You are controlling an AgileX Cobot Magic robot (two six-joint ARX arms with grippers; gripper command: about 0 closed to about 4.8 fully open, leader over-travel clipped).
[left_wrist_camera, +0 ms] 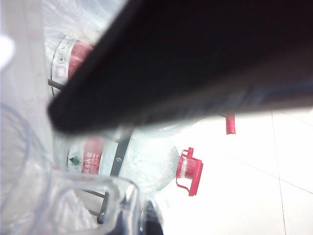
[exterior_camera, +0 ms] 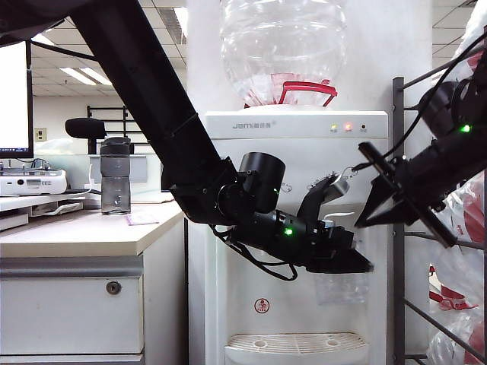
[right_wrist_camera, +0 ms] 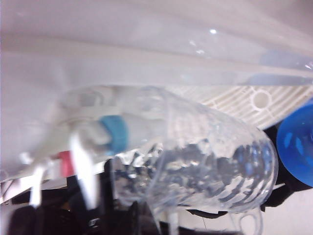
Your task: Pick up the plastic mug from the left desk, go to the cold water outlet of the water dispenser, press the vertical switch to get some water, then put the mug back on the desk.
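Observation:
My left gripper [exterior_camera: 346, 262] reaches across in front of the water dispenser [exterior_camera: 297, 125] and is shut on the handle [left_wrist_camera: 115, 193] of the clear, dimpled plastic mug [exterior_camera: 342, 289]. In the right wrist view the mug [right_wrist_camera: 205, 161] has its mouth round the blue-banded cold water outlet [right_wrist_camera: 115, 134]. A slim white lever [right_wrist_camera: 82, 169] stands beside that band, blurred. My right gripper [exterior_camera: 377, 205] hangs shut and empty to the right of the taps, above the mug; its dark fingertips [right_wrist_camera: 140, 208] show close to the lever. I cannot tell whether water is in the mug. The left desk [exterior_camera: 84, 236] lies at the left.
A smoky-grey bottle [exterior_camera: 116, 179] with a black lid stands on the desk. The red-banded tap [right_wrist_camera: 66, 164] is beside the blue one. The drip grille [exterior_camera: 297, 344] is below the mug. A metal rack [exterior_camera: 399, 228] with spare bottles [left_wrist_camera: 190, 171] stands to the right.

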